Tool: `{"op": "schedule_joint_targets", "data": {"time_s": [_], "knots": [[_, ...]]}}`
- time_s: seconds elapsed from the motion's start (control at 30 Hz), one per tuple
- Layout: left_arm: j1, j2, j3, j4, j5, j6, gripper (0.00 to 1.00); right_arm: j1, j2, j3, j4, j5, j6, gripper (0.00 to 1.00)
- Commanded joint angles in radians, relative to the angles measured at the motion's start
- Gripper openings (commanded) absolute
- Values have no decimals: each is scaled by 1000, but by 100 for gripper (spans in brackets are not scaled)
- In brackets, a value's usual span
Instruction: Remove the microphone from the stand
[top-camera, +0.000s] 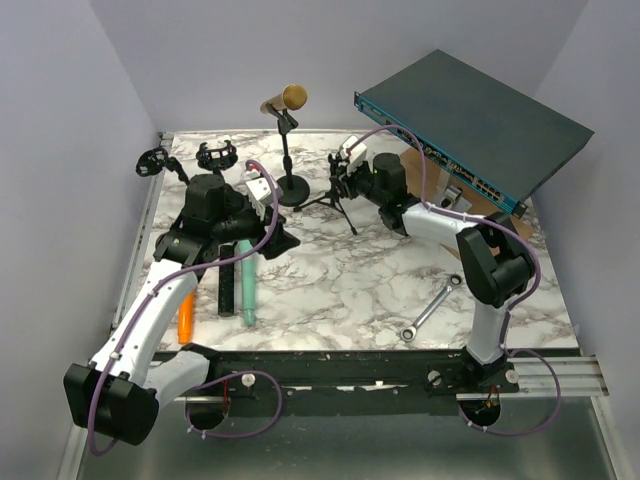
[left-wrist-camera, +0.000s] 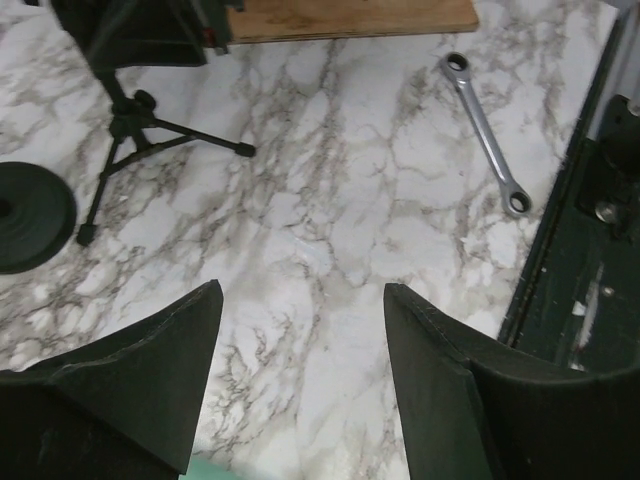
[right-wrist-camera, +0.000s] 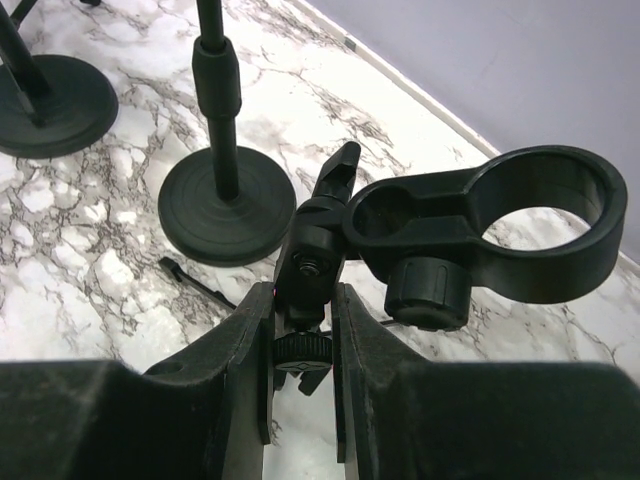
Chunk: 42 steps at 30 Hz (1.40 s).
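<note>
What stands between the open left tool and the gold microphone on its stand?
Nothing visible does. The left tool is open over the marble near the stand; the microphone sits atop it.

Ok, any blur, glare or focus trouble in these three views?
Top view: even light, soft shadows, all sharp, no glare. Left wrist: table and wrench crisp, left hand dark and soft up close. Right wrist: clip sharp, right hand dark and softer.

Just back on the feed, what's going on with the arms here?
The right gripper is clamped on the joint of the tripod stand, whose clip is empty. The left gripper hangs open above the marble table, holding nothing. The gold microphone sits in the round-base stand, not yet removed.
</note>
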Motion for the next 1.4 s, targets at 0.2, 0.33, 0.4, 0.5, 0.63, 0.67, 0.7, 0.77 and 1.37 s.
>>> {"op": "schedule_joint_targets", "data": {"time_s": [0.2,0.33,0.4,0.5,0.63,0.67,0.7,0.77,1.37], "knots": [[8,33,19,218,-354,-97,70,-18,-76,-62,-16,55,-95,42],[9,71,37,252,-389,-108,70,-19,-95,-78,-41,45,-97,56],[14,81,40,263,-396,-118,71,-19,-110,-87,-66,29,-93,67],[25,83,42,263,-392,-133,74,-19,-135,-89,-133,20,-82,79],[51,54,37,251,-402,-142,84,-19,-207,-126,-176,8,-58,90],[59,44,34,247,-404,-139,86,-19,-227,-140,-181,-1,-47,93],[65,33,32,244,-406,-137,89,-19,-251,-148,-195,-13,-38,98],[81,7,22,244,-413,-126,93,-17,-291,-152,-244,-47,-17,100],[150,-98,23,163,-469,-123,99,184,-363,93,-427,39,31,100]]}}
